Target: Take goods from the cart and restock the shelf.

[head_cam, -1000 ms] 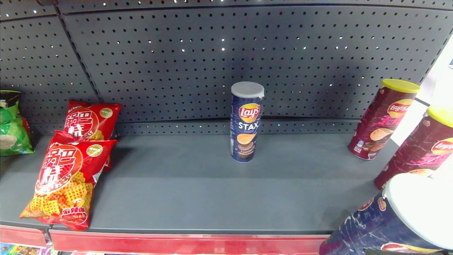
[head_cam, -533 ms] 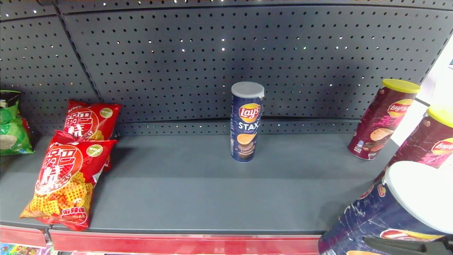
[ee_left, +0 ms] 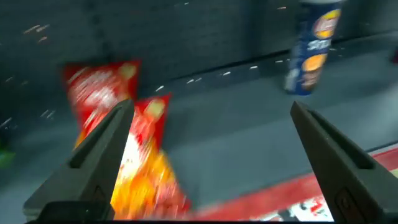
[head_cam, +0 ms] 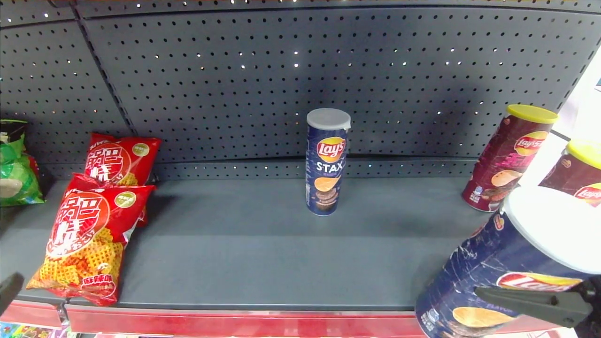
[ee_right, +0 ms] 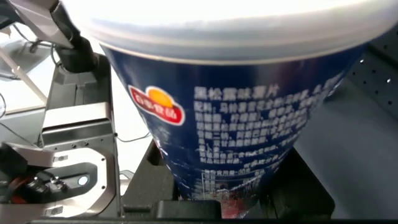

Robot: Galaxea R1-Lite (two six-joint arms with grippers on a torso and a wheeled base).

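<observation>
My right gripper [head_cam: 497,300] is clamped on a blue can of crisps [head_cam: 488,253]. One finger [head_cam: 530,303] lies across the lower part of its wall. The can leans in my grasp at the front lip of the shelf [head_cam: 244,253], with its white lid up and to the right, and I judge that it is not set down.

I expect it to be light, a stiff paper tube with a slick printed skin. A hard squeeze would dent it, and the crisps inside break easily. The body is the place to hold it, low or at the middle, never by the snap-on lid. It is tall and narrow, so it will tip if released crooked.

My left gripper [ee_left: 211,149] is spread wide with nothing between its fingers.

Just beyond the held can stand two maroon cans with yellow lids, one nearer [head_cam: 575,180] and one farther in [head_cam: 509,157]. Well apart from my right fingers, a second blue can [head_cam: 327,162] stands upright deep on the shelf, making two blue cans in all.

Ahead of my left fingers there are two red snack bags, a front one [head_cam: 87,234] and a back one [head_cam: 119,159]. One green bag [head_cam: 14,173] sits past them.
</observation>
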